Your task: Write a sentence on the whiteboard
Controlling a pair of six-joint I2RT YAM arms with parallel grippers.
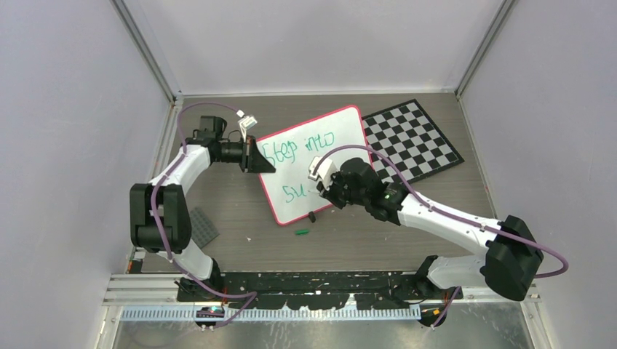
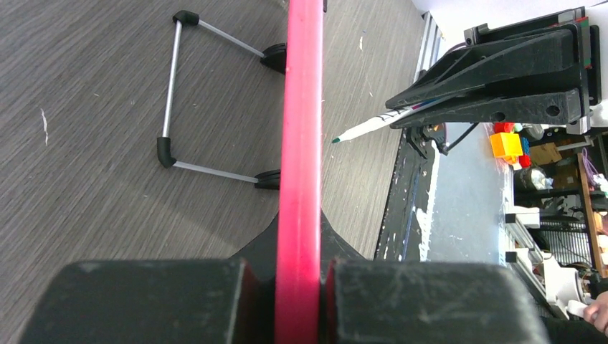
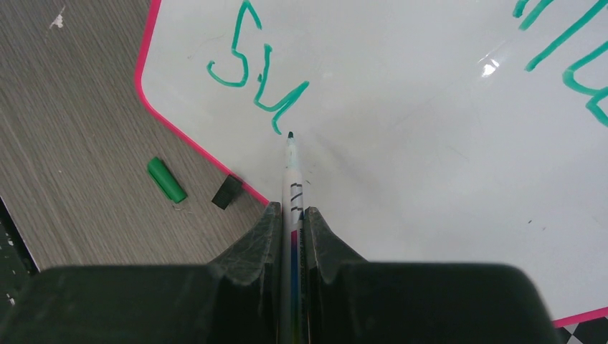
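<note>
the whiteboard sits mid-table, propped on a wire stand, with the checkerboard at its far right corner. the sentence: upper line "step into", lower line only "su". step in hand: writing the second line, judged about half done. the marker tip is at the tail of the "u"; can't tell if it touches. right gripper is clamped on the marker barrel. left gripper pinches the board's red rim. next: shift the tip rightward, press lightly, start the next letter. green cap lies on the table just off the board.

Even bright light, blurred near jaws
</note>
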